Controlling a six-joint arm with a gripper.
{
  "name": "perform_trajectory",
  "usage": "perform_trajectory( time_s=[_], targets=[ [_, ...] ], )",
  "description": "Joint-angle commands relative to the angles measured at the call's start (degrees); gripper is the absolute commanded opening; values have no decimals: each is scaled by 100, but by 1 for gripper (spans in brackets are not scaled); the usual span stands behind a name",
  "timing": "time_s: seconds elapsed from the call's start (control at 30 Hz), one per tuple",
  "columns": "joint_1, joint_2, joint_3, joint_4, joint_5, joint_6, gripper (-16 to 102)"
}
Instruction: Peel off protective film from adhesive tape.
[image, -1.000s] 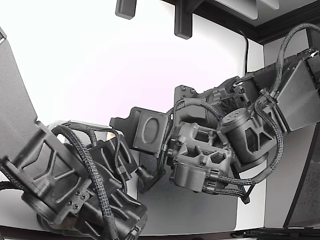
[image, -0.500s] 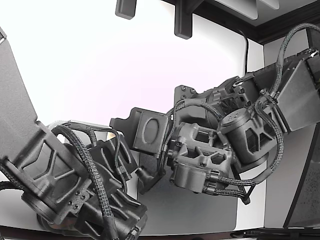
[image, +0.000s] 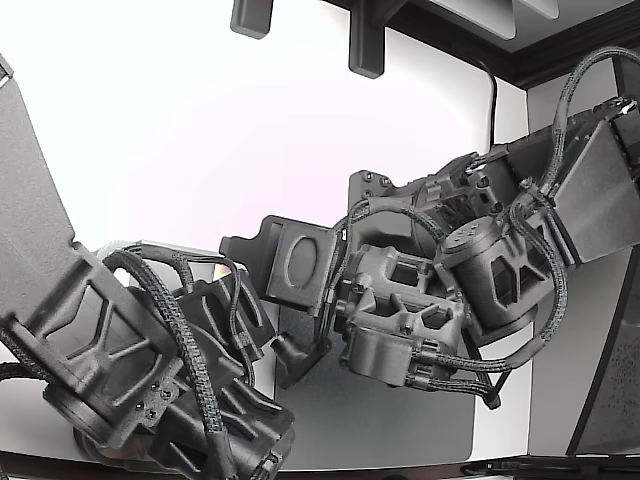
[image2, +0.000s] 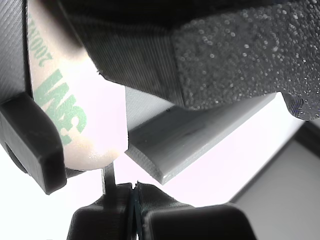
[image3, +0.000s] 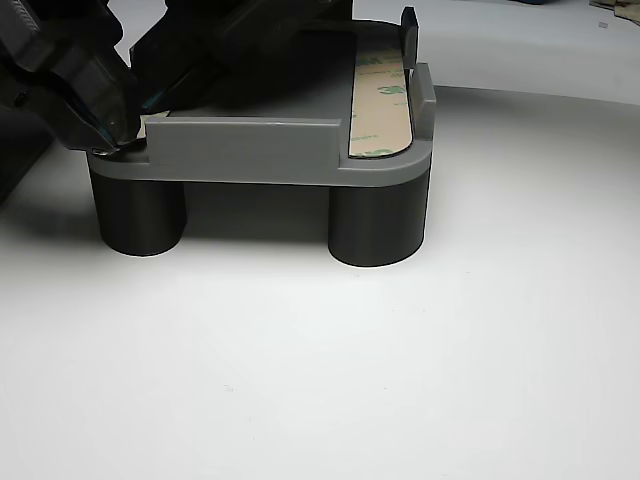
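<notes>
**Gripper poised at the fixture's corner, film not yet lifted**

The gripper (image3: 120, 135) sits at the near-left corner of the grey fixture (image3: 250, 150) in the other view, its dark tips pressed together at the fixture's edge; whether they pinch anything I cannot tell; the tan adhesive tape (image3: 380, 105) with green lettering lies flat along both sides of the fixture, the left strip's end right at the tips; in the wrist view the tape (image2: 75, 110) shows close, its rounded end unpeeled. Over the last second the arms in the exterior view have barely shifted; I judge the peel has not started.
</notes>
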Motion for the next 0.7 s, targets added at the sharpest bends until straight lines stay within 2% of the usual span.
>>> perform_trajectory(
  time_s=[0.0,0.67],
  targets=[
    [-9,105,-176,-18,-9,35,-10],
    [18,132,-176,132,-62,167,-10]
  ],
)
